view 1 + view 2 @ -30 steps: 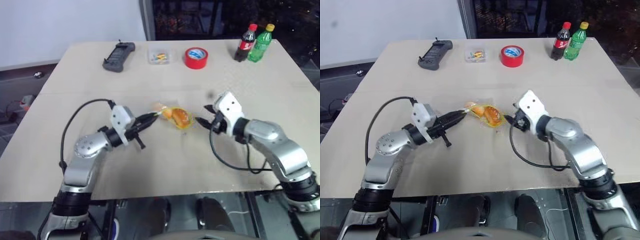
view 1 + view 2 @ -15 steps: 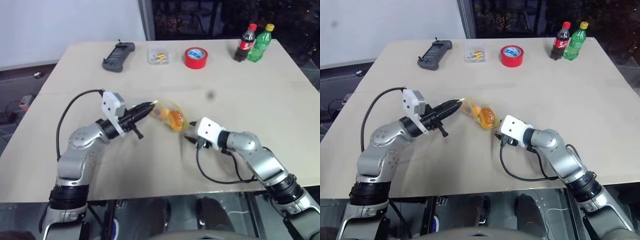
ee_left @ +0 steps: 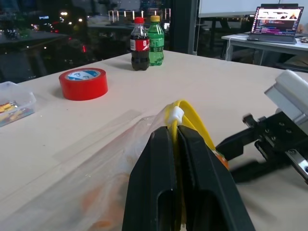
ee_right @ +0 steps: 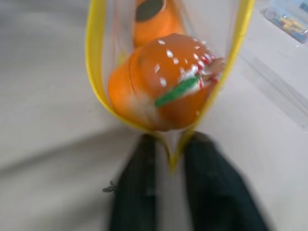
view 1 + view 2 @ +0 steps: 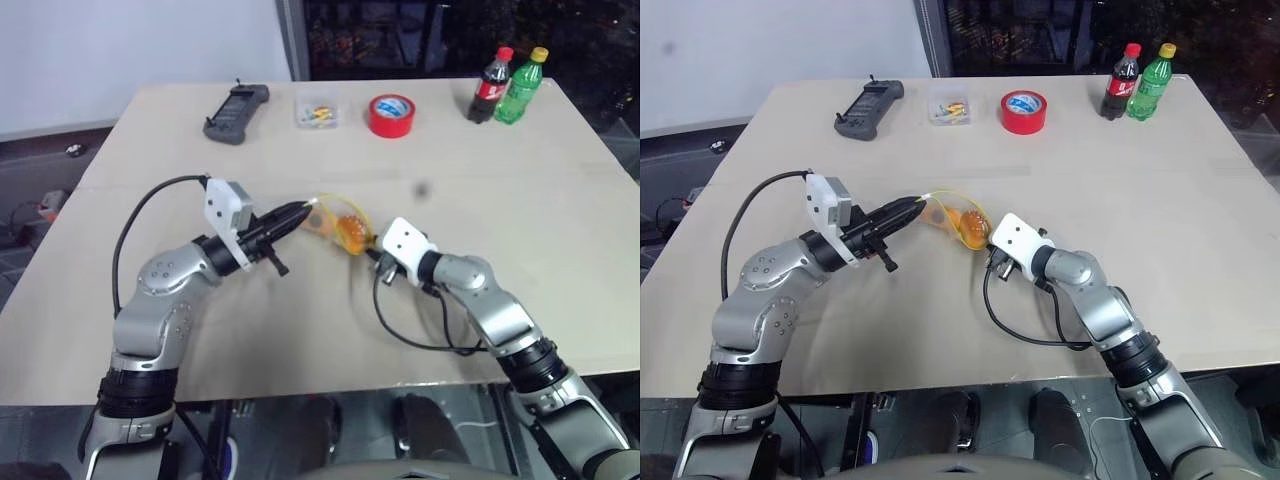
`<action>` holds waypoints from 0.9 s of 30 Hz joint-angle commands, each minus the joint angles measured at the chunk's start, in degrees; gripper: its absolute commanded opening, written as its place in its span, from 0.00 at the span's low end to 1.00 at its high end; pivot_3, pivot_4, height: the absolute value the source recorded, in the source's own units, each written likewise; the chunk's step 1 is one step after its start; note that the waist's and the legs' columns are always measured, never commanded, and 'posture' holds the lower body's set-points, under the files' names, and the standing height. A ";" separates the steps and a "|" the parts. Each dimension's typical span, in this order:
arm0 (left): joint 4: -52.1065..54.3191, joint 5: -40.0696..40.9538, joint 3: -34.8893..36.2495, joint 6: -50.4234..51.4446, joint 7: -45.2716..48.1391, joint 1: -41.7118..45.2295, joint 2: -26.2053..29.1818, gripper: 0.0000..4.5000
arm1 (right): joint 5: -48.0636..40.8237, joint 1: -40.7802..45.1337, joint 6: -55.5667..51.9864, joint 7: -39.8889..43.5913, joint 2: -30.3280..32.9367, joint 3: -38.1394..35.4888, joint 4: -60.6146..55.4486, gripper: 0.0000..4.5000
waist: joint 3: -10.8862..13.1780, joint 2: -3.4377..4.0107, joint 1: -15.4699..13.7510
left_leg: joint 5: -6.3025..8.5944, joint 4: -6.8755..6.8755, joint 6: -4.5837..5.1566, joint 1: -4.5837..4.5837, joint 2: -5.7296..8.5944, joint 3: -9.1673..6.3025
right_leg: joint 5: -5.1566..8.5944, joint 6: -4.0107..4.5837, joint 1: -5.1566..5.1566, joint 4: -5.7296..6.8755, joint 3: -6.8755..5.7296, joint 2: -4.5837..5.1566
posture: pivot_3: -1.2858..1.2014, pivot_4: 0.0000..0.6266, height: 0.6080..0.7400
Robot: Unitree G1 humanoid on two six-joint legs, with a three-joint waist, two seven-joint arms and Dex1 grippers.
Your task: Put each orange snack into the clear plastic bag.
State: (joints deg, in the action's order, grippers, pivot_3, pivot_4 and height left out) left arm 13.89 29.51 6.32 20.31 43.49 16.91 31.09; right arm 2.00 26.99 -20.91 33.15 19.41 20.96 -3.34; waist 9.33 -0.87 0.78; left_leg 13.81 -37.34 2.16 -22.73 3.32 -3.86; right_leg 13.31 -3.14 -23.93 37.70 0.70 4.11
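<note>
Left gripper (image 5: pixel 306 210) jaws clench the yellow zip strip of the clear plastic bag (image 5: pixel 330 218); right gripper (image 4: pixel 169 166) jaws are closing around its opposite end. Both glossy orange oval snacks (image 4: pixel 161 86) sit at the open mouth; a slipped pinch or tilt would likely spill them onto the surface (image 5: pixel 300 330).

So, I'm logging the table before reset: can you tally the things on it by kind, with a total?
Orange snacks: 2, both inside the bag
Clear plastic bag: 1
Drink bottles: 2
Red tape roll: 1
Small clear box: 1
Black handheld device: 1
Total: 8
</note>
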 commanded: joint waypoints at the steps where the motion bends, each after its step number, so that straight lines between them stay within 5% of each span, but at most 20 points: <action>1: 2.30 1.58 1.96 0.19 -0.74 2.15 0.12 0.00 | -0.44 3.05 0.91 0.05 1.30 -4.35 -1.81 0.01 | 0.00 0.00 -0.01 | 0.01 0.00 0.01 0.00 0.00 0.00 | 0.00 0.00 -0.01 0.02 -0.01 0.00 | 0.52 0.24 1.00; 12: -8.29 5.02 0.22 7.34 -6.29 16.43 -7.72 0.00 | 2.17 17.43 6.50 4.08 13.20 -10.84 10.75 0.01 | 0.03 -0.03 -0.12 | -0.04 -0.01 -0.06 -0.02 0.06 -0.01 | 0.00 -0.01 0.02 -0.01 -0.17 0.01 | 0.52 0.24 1.00; 20: -25.11 -4.64 -3.48 -4.14 -3.43 30.48 -9.27 0.00 | 7.67 29.33 13.68 4.97 23.49 -11.32 23.63 0.01 | 0.08 -0.06 0.06 | -0.05 0.08 -0.07 -0.13 0.12 0.09 | 0.00 -0.01 -0.13 -0.07 -0.09 0.02 | 0.52 0.24 1.00; 24: -25.11 -8.32 -5.43 -9.34 -2.20 29.97 -8.62 0.00 | 8.83 25.78 12.11 6.67 27.98 -12.17 18.11 0.01 | 0.08 -0.06 0.11 | -0.01 0.15 -0.02 -0.20 0.12 0.12 | 0.00 -0.01 -0.16 -0.25 0.01 0.06 | 0.52 0.24 1.00; 27: -18.84 -14.51 -10.26 -15.60 -0.40 21.24 -6.49 0.00 | 8.48 14.35 8.15 9.16 31.08 -12.99 5.36 0.01 | -0.01 -0.03 -0.02 | 0.06 0.22 0.01 -0.26 0.08 0.12 | 0.00 -0.01 -0.20 -0.44 0.16 0.09 | 0.52 0.24 1.00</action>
State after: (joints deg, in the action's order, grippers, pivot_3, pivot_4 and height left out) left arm -7.46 19.15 -4.19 9.43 42.77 42.14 22.06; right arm 8.94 46.01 -7.75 41.72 47.40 11.43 5.85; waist 9.33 -0.90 0.76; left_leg 13.96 -37.14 2.16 -22.95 3.35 -3.75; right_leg 13.32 -3.15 -24.07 37.21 0.93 4.23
